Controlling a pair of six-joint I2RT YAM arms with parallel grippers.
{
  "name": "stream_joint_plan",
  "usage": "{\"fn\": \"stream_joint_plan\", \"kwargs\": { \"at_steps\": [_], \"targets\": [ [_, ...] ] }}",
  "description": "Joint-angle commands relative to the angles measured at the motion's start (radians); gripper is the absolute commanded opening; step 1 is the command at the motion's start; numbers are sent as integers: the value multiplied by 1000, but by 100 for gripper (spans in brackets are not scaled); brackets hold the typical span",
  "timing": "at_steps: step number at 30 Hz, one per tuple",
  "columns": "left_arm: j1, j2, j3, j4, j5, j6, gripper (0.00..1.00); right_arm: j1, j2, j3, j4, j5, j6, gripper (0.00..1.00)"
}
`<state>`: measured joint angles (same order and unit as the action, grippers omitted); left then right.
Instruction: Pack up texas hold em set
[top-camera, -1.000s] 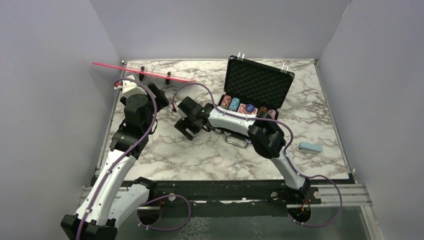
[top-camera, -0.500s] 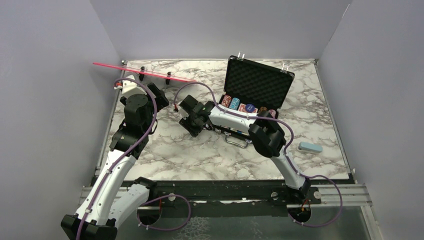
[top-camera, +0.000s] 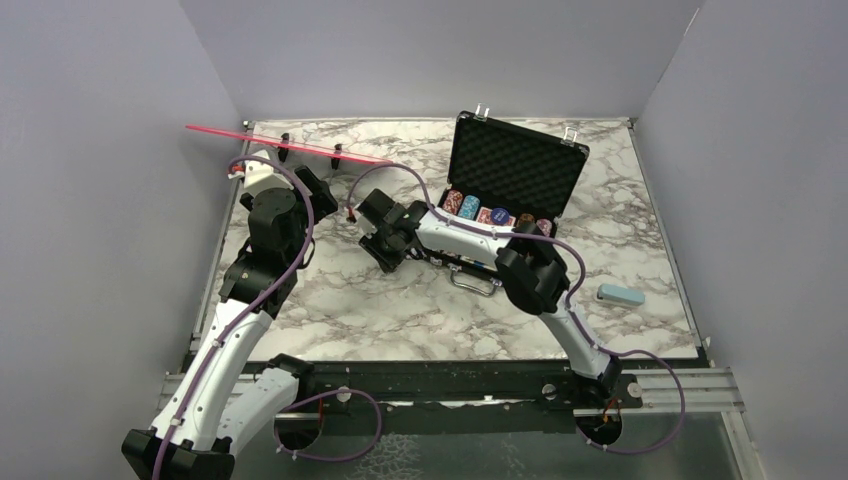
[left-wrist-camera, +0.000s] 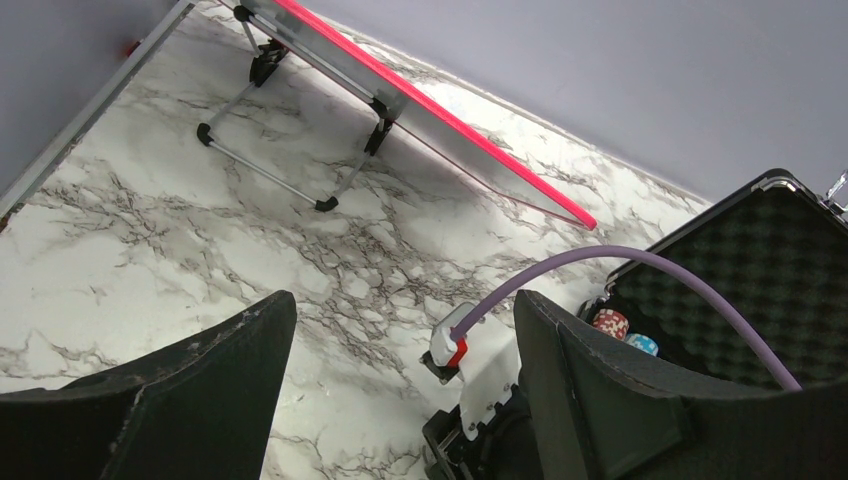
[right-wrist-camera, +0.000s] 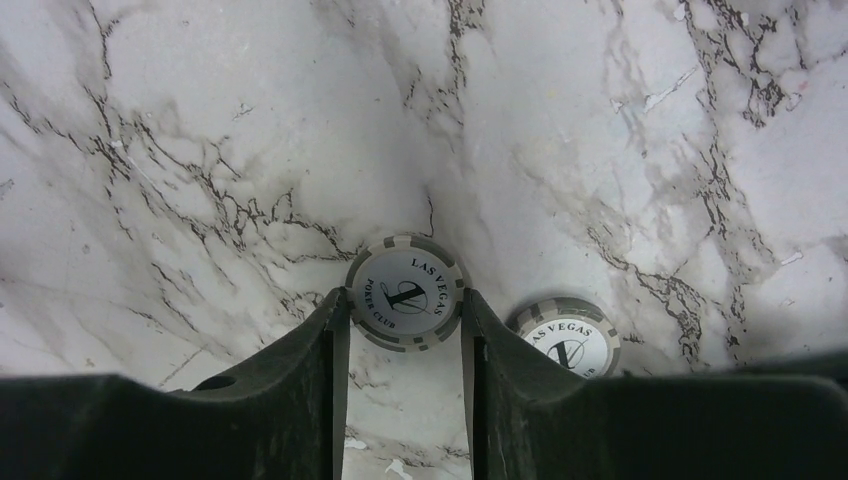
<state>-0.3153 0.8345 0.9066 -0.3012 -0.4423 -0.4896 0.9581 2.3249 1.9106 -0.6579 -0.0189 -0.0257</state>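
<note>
a small light-blue block (top-camera: 620, 293) is seen near the right edge of the marble table (top-camera: 400, 310), well apart from the case. left of the black briefcase (top-camera: 515, 165), a grey-and-white poker chip (right-wrist-camera: 405, 290) lying flat on the marble is pinched at its rim by the right gripper (right-wrist-camera: 404, 300); a second chip (right-wrist-camera: 566, 340) lies just beside one finger. the briefcase's foam-lined lid is stood upright, with rows of chips (top-camera: 497, 216) inside. further back, the left gripper (left-wrist-camera: 402, 305) is held with jaws spread wide, nothing between them, near the pink strip (top-camera: 290, 145).

Left pincer (left-wrist-camera: 400, 335) wide, right pincer (right-wrist-camera: 404, 305) narrow.
</note>
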Motion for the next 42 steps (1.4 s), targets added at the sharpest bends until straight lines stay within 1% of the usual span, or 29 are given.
{"fn": "stream_joint_plan", "kwargs": {
  "at_steps": [1,4,11,15,21,26,28,30,34,37,40,42],
  "targets": [
    [4,-3,-7,18,14,-5,83,-4,21,-22,-82,-15,12,33],
    [4,-2,-11,18,20,-8,83,-4,-27,-78,-90,-40,32,30],
    [4,-3,-25,25,34,-24,83,10,-218,-350,-9,-43,112,30],
    [4,-1,-32,29,47,-38,83,21,-296,-470,22,-33,144,29],
    [4,-5,-75,27,119,-57,83,27,-410,-548,69,-16,201,27],
    [4,-36,-199,40,240,-110,83,27,-522,-565,133,14,277,27],
    [4,-67,-267,94,346,-123,83,27,-557,-572,155,36,317,27],
    [4,-103,-336,191,453,-130,83,27,-589,-572,175,65,363,27],
    [4,-159,-440,349,605,-148,83,24,-644,-565,217,139,483,27],
    [3,-157,-475,418,669,-177,80,13,-690,-563,264,176,586,28],
    [-3,-119,-500,497,731,-213,76,-6,-720,-555,297,192,690,28],
    [-22,-98,-515,547,741,-232,74,-21,-731,-546,310,185,752,28]
  ]
}}
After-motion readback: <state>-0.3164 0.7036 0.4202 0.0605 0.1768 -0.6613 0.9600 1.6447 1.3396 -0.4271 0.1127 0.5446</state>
